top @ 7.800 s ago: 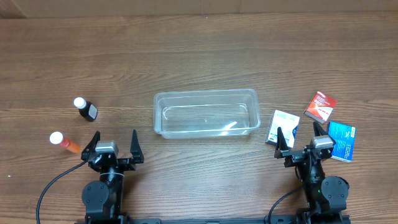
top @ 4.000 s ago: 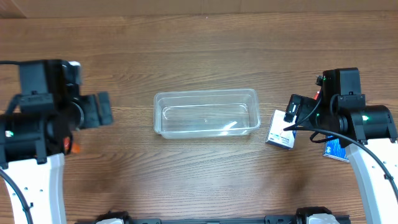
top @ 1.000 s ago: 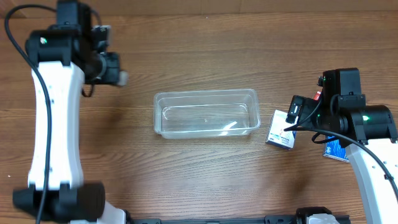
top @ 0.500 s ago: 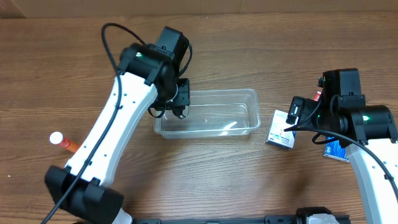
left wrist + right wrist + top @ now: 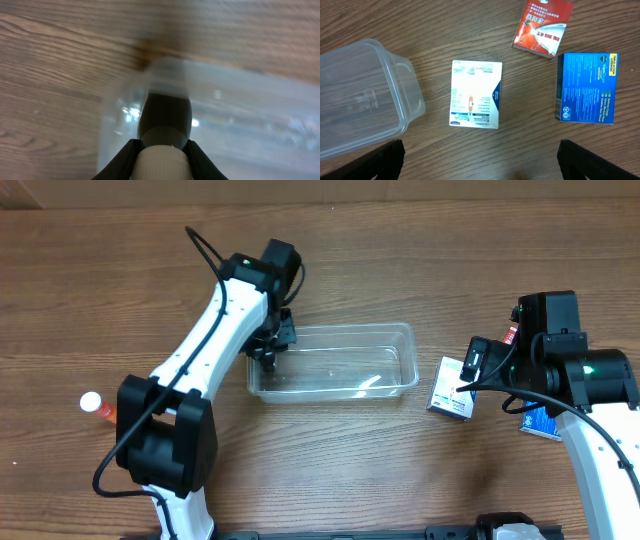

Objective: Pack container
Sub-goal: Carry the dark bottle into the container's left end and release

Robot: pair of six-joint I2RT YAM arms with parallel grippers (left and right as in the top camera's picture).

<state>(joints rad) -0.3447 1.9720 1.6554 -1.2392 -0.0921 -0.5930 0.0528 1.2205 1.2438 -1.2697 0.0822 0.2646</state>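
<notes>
The wooden table (image 5: 400,260) has a brown grain and a matt surface. In its middle stands the container (image 5: 332,360), a clear and shallow plastic tub with rounded corners and a rim, not yet holding anything. One second ago my left arm was far out over the left of the table; now it reaches over the left end of the container. For me this means the first item is about to be lowered in. The right side has not moved. There the right fingers (image 5: 385,160) are spread wide with nothing between them, above three flat cardboard boxes: the blue box (image 5: 585,88), the white box (image 5: 476,94) just beside the container, and the red box (image 5: 543,27). The left fingers (image 5: 122,157) pinch the dark bottle (image 5: 165,115), smooth and glossy, at its white cap. The orange bottle (image 5: 100,407) remains standing at the left edge
</notes>
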